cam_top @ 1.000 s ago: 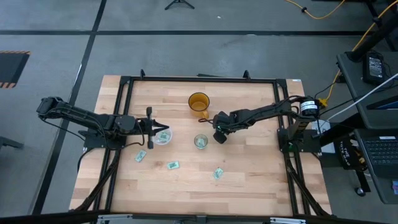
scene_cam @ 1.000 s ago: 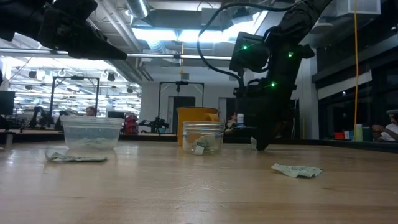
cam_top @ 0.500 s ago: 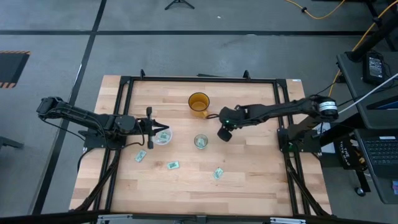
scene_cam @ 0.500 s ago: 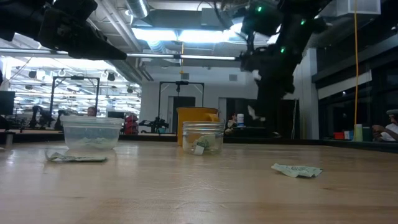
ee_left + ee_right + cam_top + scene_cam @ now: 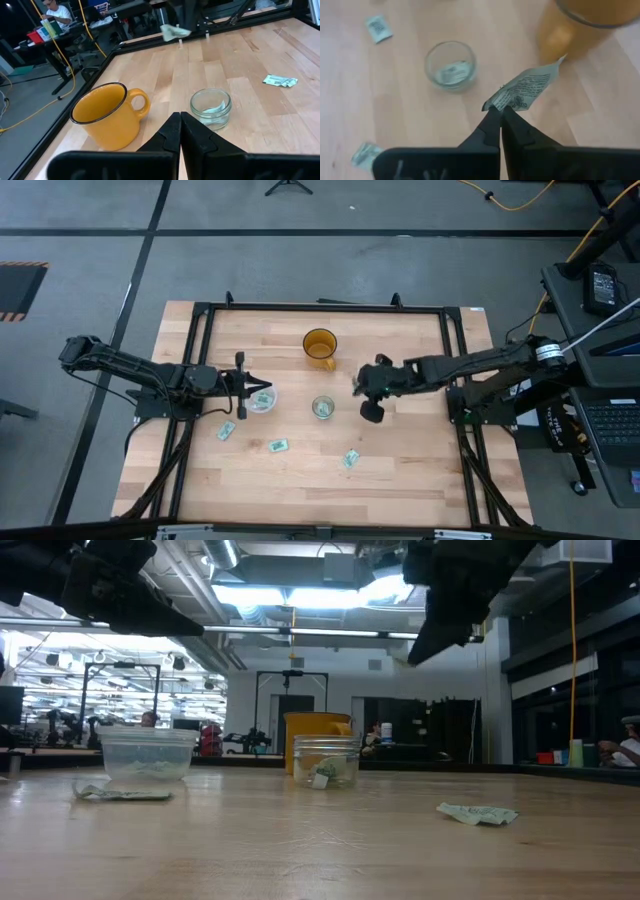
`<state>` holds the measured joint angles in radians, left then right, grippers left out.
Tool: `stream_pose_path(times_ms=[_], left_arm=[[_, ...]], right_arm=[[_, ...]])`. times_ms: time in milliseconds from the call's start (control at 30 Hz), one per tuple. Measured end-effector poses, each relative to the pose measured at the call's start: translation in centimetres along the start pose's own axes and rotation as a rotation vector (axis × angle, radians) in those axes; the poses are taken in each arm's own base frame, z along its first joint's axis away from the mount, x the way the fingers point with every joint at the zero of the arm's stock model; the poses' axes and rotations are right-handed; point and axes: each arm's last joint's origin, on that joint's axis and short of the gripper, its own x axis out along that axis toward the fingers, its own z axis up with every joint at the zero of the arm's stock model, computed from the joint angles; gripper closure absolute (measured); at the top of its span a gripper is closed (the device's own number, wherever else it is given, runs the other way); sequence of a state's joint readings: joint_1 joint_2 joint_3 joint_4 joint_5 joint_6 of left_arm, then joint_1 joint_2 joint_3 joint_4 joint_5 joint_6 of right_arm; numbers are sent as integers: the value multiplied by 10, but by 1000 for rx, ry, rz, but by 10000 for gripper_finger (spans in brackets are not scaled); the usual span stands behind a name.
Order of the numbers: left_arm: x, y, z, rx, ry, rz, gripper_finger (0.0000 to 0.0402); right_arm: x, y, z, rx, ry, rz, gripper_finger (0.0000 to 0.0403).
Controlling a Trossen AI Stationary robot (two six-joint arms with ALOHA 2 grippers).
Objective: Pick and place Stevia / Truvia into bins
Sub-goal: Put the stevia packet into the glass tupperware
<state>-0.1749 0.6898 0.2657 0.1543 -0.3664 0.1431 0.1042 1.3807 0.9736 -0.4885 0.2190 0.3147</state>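
Pale green-white printed sachet (image 5: 525,91), creased, is pinched by one corner in the right claw (image 5: 496,111), held above the table (image 5: 420,470) between the small clear cup (image 5: 450,65) and the amber mug (image 5: 580,25). Left claw (image 5: 180,131) is clenched empty beside the plastic bin (image 5: 262,400). High view alone shows three loose sachets (image 5: 278,445); right wrist view alone resolves the grip.
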Motion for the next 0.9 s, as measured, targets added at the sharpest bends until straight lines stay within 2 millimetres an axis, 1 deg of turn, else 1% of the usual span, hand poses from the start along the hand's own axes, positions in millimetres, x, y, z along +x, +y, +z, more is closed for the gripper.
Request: stream_pose_path(times_ms=[167, 300, 667, 900], left_arm=[[0, 0, 0, 0, 0, -1, 397], [0, 0, 0, 0, 1, -1, 399], [0, 0, 0, 1, 0, -1, 398], [0, 0, 0, 1, 0, -2, 395]], right_arm=[[3, 21, 1, -116, -66, 52, 403], [4, 30, -1, -172, -88, 38, 403], [4, 32, 1, -159, -113, 37, 403], [3, 34, 5, -117, -149, 64, 403]])
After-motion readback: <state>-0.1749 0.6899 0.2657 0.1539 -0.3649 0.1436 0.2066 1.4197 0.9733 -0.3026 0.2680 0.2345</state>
